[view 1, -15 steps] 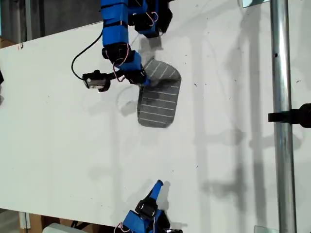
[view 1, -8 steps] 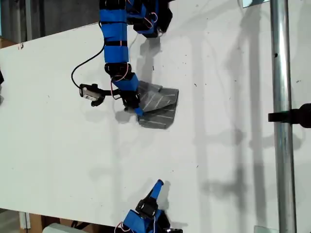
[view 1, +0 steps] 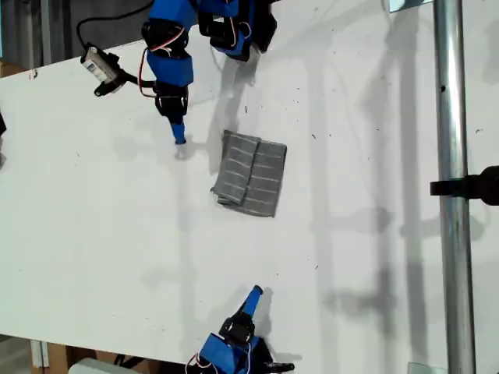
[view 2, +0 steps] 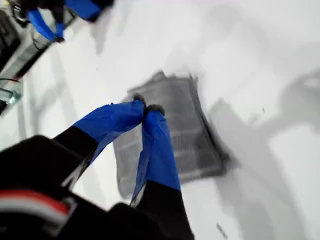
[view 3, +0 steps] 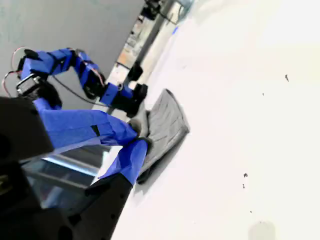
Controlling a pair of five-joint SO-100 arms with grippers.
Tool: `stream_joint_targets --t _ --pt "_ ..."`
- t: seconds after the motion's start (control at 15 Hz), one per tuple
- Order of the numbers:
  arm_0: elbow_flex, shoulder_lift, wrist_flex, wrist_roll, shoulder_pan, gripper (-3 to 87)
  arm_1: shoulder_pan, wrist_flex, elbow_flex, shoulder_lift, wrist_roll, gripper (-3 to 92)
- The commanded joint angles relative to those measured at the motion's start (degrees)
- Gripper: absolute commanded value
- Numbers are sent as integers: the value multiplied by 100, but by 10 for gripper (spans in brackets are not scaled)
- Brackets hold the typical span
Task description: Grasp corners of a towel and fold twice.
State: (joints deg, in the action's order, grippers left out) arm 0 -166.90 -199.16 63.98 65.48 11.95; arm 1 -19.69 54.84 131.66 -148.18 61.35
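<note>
The gray striped towel lies folded on the white table, a narrower layer lapped over the part toward the exterior view's left. My first gripper hangs shut and empty, up and to the exterior view's left of the towel, apart from it. In the first wrist view its tips meet above the towel. My second gripper is shut and empty near the table's bottom edge in the exterior view, far from the towel. Its fingers point toward the towel. The towel's corners lie flat, none held.
A metal pole with a black clamp runs down the exterior view's right. The first arm's camera and cable stick out at the exterior view's upper left. The table's far edge slants across the top.
My first gripper carried the towel's edge over, let go, and rose away toward the exterior view's upper left. The towel now lies folded and smaller. The second arm stayed put.
</note>
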Motion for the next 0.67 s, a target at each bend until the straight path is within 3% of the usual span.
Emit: stream_joint_targets --t 0.0,0.13,0.27,0.4,0.47,0.53,0.6 --pt "-211 -35 -79 132 -378 -9 325 1468 1547 -2663 791 -1" --pt "-712 -35 -53 334 -756 -18 510 2874 2118 -4008 1151 -1" --pt "-1178 -26 35 510 -1257 -18 580 2795 2584 -3999 1327 -1" --pt "-1178 -26 510 1406 -1679 -17 694 2602 3261 -4052 1705 -1" --pt "-1178 -26 896 1916 -1793 -17 782 3059 3375 -3964 2452 47" --pt "-1178 -9 1011 1758 -1907 -17 703 3085 3349 -3990 2435 72" --pt "-1178 -9 1011 580 -1916 -17 659 3085 3357 -4008 2435 72"
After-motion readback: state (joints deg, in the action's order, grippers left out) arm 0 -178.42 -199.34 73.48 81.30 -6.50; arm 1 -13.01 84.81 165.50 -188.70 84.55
